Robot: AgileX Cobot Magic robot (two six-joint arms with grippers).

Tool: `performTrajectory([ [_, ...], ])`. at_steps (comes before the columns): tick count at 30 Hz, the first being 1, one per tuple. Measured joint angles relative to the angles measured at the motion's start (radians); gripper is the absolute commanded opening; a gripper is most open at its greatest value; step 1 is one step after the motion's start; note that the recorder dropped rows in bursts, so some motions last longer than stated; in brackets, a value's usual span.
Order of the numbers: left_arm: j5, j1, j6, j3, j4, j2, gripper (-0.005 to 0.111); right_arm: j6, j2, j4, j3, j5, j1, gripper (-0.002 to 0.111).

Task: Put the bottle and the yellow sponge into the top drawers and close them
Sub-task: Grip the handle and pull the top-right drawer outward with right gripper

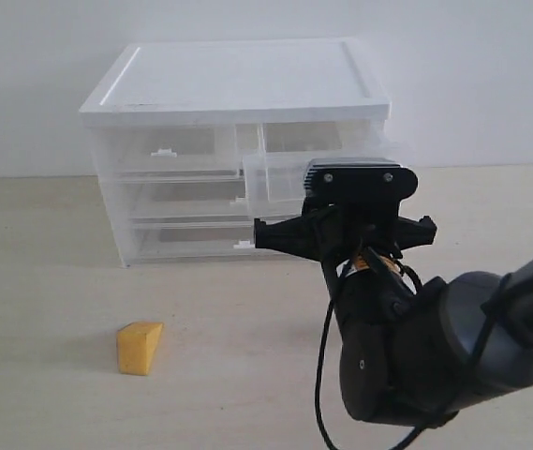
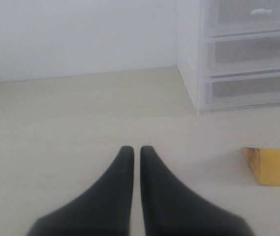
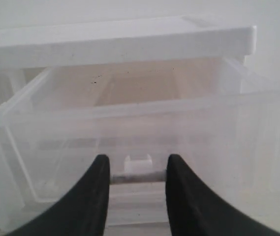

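1. A cabinet (image 1: 238, 80) with a white top stands at the back of the counter (image 1: 51, 281).
2. Its top right drawer (image 1: 280, 178) sticks part way out. The top left drawer (image 1: 168, 150) is pushed in.
3. The right claw (image 3: 138, 158) is at the front of the drawer that sticks out. Its two black fingers (image 3: 100, 177) stand a bit apart, one on each side of the little white handle tab (image 3: 139, 166). They pinch it.
4. The left claw (image 2: 132, 150) is clenched with nothing in it, well above the counter.
5. The yellow sponge (image 1: 140, 347) lies on the counter in front of the cabinet, toward its left side. No claw touches it.
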Motion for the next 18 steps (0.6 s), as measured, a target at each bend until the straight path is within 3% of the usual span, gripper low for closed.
performTrajectory([
  [13, 0.000, 0.000, 0.000, 0.000, 0.000, 0.000, 0.004, -0.016, -0.082, 0.151, 0.136, -0.018, 0.177, 0.000],
  [15, 0.000, 0.000, 0.000, 0.000, 0.000, 0.000, 0.004, -0.023, -0.088, 0.167, 0.144, -0.018, 0.197, 0.008],
  [18, 0.000, 0.000, 0.000, 0.000, 0.000, 0.000, 0.004, -0.032, -0.088, 0.174, 0.144, -0.018, 0.204, 0.027],
])
